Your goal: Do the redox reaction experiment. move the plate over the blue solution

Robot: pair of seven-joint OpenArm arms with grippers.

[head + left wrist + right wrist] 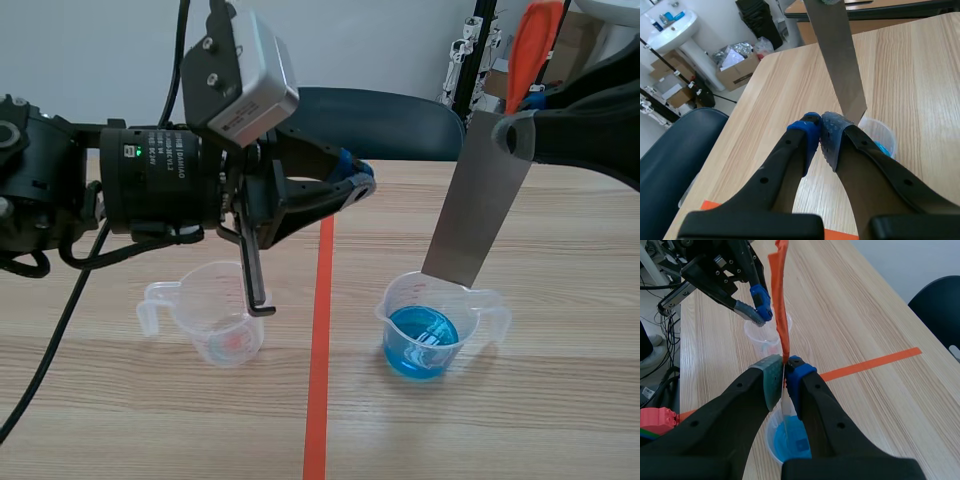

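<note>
a: why does the plate (480,200) hang at that slant?
b: the right end effector (516,135) pinches it by the top end, pads clamped flat on both faces, so the long free end drops toward the cup of blue solution (422,335). gripped that high, i'd say, the fingers need not go near the liquid.
a: where is the lower end now?
b: at the cup's far rim, above the blue and not in it as far as i can see. whether it touches the rim, i can't tell. i'd judge the move nearly done; it may want centring over the liquid.
a: and the left end effector (352,186)?
b: closed on nothing, pads pressed together, raised over the desk (560,410) near the clear cup (215,325), which stands across the orange tape line (320,340) from the blue one. out of the way, probably.
a: what do the wrist cameras add?
b: the left one looks past its closed pads and shows the plate's bottom corner over the blue cup's rim — the front view leaves that depth vague. the right one shows the grip itself: the plate edge-on, a thin line between the two pads, with the blue cup under the fingers. the front view and the left one give the plate's broad face and its tilt.
</note>
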